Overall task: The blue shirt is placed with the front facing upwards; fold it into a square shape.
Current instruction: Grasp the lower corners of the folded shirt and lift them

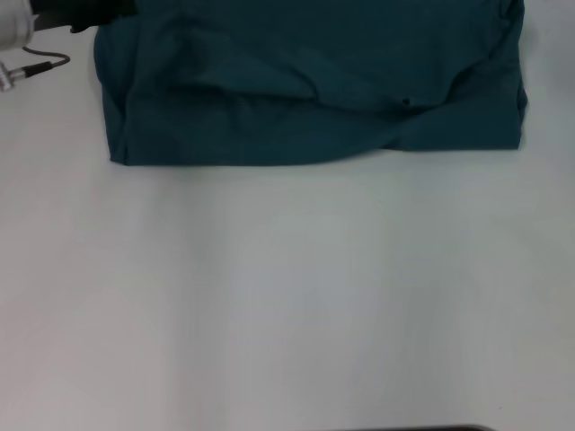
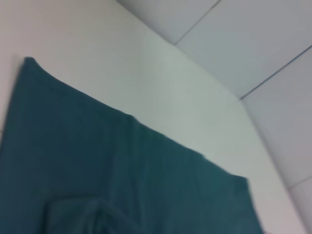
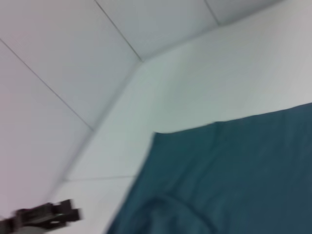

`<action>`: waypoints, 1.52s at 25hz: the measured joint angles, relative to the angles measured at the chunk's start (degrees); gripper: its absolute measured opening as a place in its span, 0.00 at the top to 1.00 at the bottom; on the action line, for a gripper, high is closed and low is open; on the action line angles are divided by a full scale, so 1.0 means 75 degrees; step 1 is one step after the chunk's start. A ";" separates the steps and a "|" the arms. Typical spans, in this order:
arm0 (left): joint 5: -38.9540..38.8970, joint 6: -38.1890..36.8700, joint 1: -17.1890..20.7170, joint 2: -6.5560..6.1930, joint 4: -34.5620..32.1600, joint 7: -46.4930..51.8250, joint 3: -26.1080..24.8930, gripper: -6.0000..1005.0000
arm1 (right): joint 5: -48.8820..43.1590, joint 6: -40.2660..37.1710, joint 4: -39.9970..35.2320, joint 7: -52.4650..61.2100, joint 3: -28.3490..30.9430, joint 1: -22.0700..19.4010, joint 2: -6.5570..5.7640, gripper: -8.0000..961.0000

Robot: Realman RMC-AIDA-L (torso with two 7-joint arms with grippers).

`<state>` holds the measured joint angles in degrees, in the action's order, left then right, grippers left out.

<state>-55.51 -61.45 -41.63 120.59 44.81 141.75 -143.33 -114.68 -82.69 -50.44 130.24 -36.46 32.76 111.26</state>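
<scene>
Bare white surface [image 1: 287,296] fills the near part of the head view; beyond it, at the far edge, lies the dark teal-blue soft cotton shirt [image 1: 314,90], already doubled into a broad rectangle with a layer edge running diagonally across its top. No chest lettering shows. At the far left corner a dark part of the left end effector [image 1: 85,13] sits just beside the cloth; whether its fingers are apart or together cannot be told. The right end effector is not visible in any view. Judging from the shape, one more fold across the width seems needed. To do it well, pinch all layers at the corners, lift evenly, and lay edges flush without dragging wrinkles.
</scene>
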 joint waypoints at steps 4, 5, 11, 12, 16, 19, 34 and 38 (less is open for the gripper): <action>-0.0765 -0.0646 0.0439 -0.0109 -0.0028 -0.0150 0.0002 0.26 | 0.0737 -0.0647 0.0306 -0.0493 0.0336 -0.0782 0.0045 0.19; -0.0842 -0.0755 0.0535 -0.0129 -0.0049 -0.0157 -0.0001 0.26 | 0.0863 -0.0834 0.0443 -0.0647 0.0431 -0.0959 0.0043 0.19; -0.1046 -0.1011 0.1167 -0.0087 -0.0204 -0.0153 -0.0031 0.27 | 0.1336 -0.2076 0.1391 -0.2024 0.1124 -0.1584 0.0073 0.19; -0.1105 -0.1009 0.1279 -0.0065 -0.0245 -0.0217 -0.0038 0.27 | 0.1334 -0.2131 0.1467 -0.2179 0.1157 -0.1646 0.0087 0.19; -0.1178 -0.1017 0.1575 0.0028 -0.0316 -0.0410 -0.0035 0.27 | 0.1303 -0.2126 0.1736 -0.2505 0.1182 -0.1758 0.0111 0.19; -0.1147 -0.1017 0.1663 0.0023 -0.0426 -0.0406 -0.0020 0.27 | 0.1302 -0.2070 0.1829 -0.2615 0.1231 -0.1770 0.0104 0.19; -0.1061 -0.0194 0.1688 0.0062 -0.1029 -0.1335 0.0223 0.28 | 0.1311 -0.1819 0.1863 -0.2653 0.1283 -0.1687 0.0108 0.19; -0.1057 -0.0044 0.1695 0.0037 -0.1197 -0.1410 0.0275 0.28 | 0.1344 -0.1834 0.1863 -0.2655 0.1301 -0.1728 0.0107 0.19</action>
<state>-63.44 -61.77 -28.92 120.87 35.83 131.18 -141.27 -104.61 -96.45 -36.47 110.33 -26.70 19.80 112.06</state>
